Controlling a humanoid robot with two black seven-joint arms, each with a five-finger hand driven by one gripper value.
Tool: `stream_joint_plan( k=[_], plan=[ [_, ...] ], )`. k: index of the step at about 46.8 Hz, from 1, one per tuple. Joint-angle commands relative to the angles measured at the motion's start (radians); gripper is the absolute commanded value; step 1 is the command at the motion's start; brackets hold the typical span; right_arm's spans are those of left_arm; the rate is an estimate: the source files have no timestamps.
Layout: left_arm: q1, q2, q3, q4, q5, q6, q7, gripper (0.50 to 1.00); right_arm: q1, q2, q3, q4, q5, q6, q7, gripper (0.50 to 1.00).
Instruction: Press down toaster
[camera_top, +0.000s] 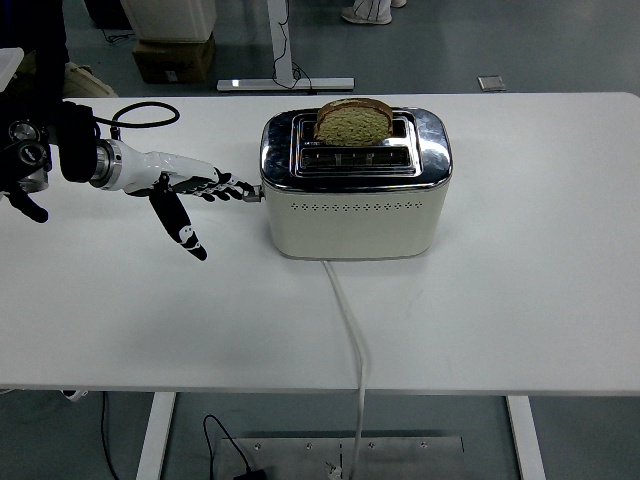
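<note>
A cream toaster (355, 205) with a shiny chrome top stands at the middle of the white table (520, 280). A slice of brown bread (353, 121) sticks up out of its rear slot. The small grey lever (256, 195) juts from the toaster's left end. My left hand (205, 195) reaches in from the left with its fingers stretched flat, their tips resting on the lever and the thumb hanging down. It holds nothing. The right arm is out of sight.
The toaster's white cord (348, 310) runs from its front over the table's near edge. A black cable (140, 108) loops behind my left forearm. A cardboard box (175, 55) and a table leg stand on the floor beyond the far edge.
</note>
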Motion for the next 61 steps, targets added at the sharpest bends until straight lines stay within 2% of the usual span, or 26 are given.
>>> stream_joint_plan(
  k=[1, 24, 46, 61],
  plan=[
    [0.010, -0.007, 0.000, 0.003, 0.000, 0.000, 0.000, 1.000, 0.000, 0.000, 0.000, 0.000, 0.000, 0.000, 0.000, 0.998],
    [0.046, -0.041, 0.000, 0.045, 0.000, 0.000, 0.000, 1.000, -0.001, 0.000, 0.002, -0.001, 0.000, -0.002, 0.000, 0.998],
    [0.064, -0.039, 0.000, 0.057, 0.000, 0.000, 0.000, 1.000, -0.001, 0.000, 0.002, -0.001, -0.002, -0.002, 0.000, 0.998],
    [0.075, -0.010, -0.002, 0.056, -0.001, 0.000, -0.002, 1.000, 0.000, 0.000, 0.003, -0.001, -0.002, -0.002, 0.000, 0.998]
  ],
)
